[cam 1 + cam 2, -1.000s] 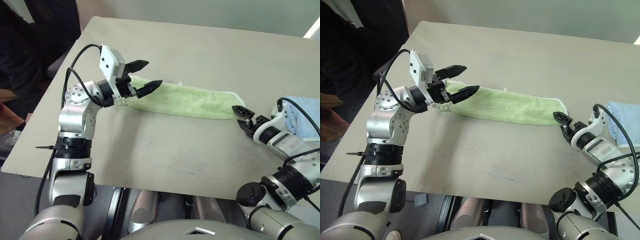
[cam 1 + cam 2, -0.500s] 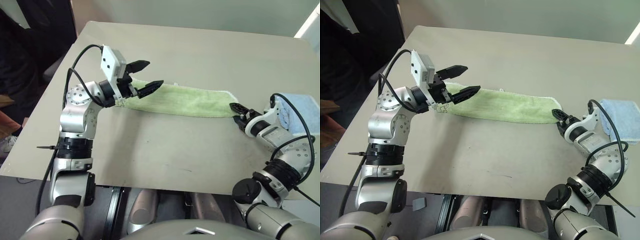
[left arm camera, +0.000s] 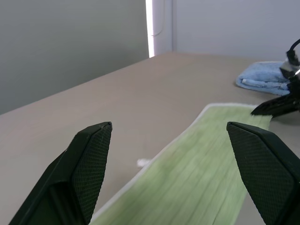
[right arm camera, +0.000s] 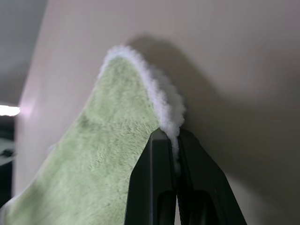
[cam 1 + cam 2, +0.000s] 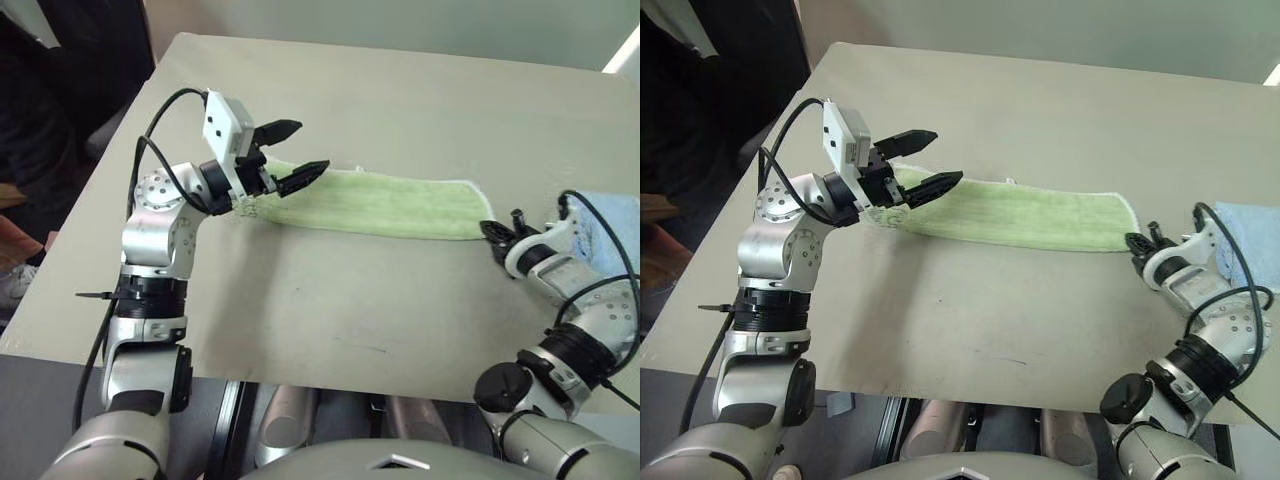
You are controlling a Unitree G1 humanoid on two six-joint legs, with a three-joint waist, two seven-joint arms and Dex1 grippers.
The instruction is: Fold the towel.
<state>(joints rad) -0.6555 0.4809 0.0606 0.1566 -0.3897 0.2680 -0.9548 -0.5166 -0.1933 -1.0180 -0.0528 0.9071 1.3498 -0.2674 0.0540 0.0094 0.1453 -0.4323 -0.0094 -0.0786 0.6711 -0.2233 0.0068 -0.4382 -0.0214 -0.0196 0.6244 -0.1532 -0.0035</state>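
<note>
Towel (image 5: 385, 203) already folded into a long strip on the counter (image 5: 400, 110), whitish end edge pinched in the right tool (image 4: 174, 154), other end just beneath the spread left tool (image 5: 292, 153); end-to-end fold judged outstanding.

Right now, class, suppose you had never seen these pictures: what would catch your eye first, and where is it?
The long green towel stretched across the middle of the beige table stands out first. The left pincer hangs wide open above the towel's left end, while the right pincer is shut on the whitish edge at its right end. A small blue towel lies folded beyond that end, at the table's right edge.
</note>
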